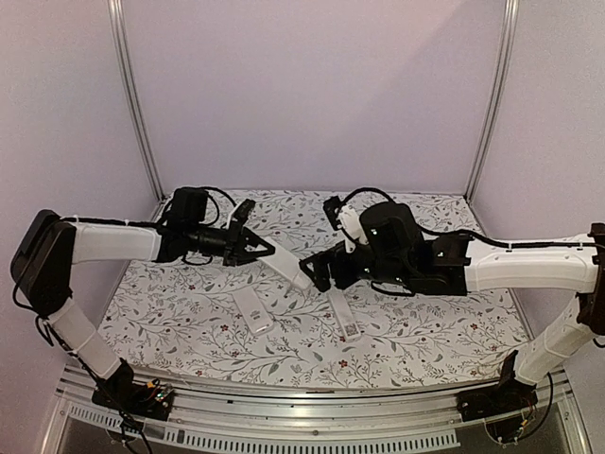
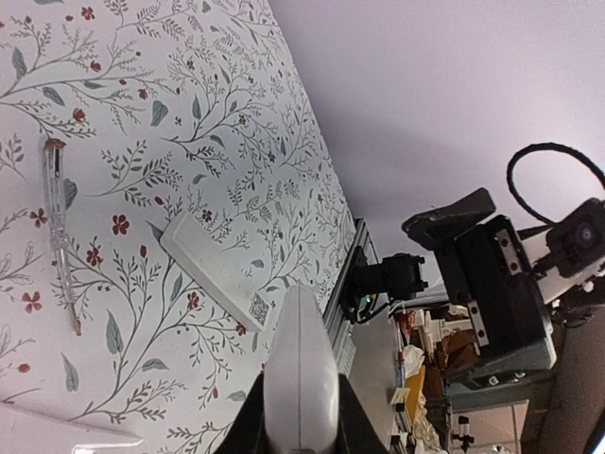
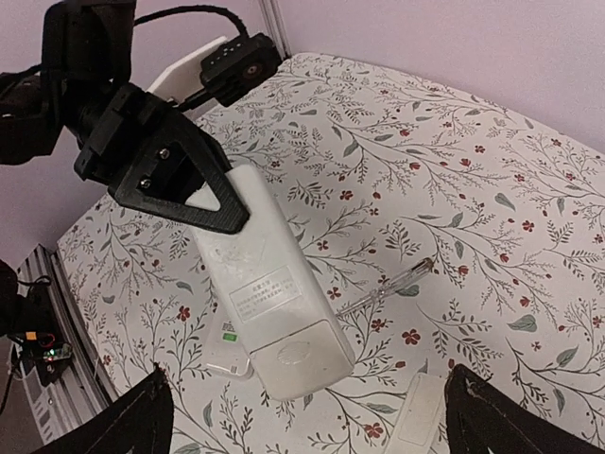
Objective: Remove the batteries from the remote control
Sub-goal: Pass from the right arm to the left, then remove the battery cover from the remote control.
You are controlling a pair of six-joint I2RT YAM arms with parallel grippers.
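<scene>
My left gripper (image 1: 253, 248) is shut on a white remote control (image 1: 288, 265) and holds it above the table. In the left wrist view the remote (image 2: 301, 374) sticks out between the gripper's (image 2: 301, 426) jaws. In the right wrist view the remote (image 3: 274, 298) shows its back, with a label and the battery cover closed; the left gripper (image 3: 175, 175) clamps its far end. My right gripper (image 1: 319, 272) is open, its fingers (image 3: 142, 416) spread wide either side of the remote's cover end without touching it. No batteries are in view.
Two more white remotes lie on the floral cloth (image 1: 189, 322), one left (image 1: 253, 312) and one right (image 1: 342, 314). A clear pen-like tool (image 3: 388, 288) lies on the cloth below the held remote; it also shows in the left wrist view (image 2: 59, 232).
</scene>
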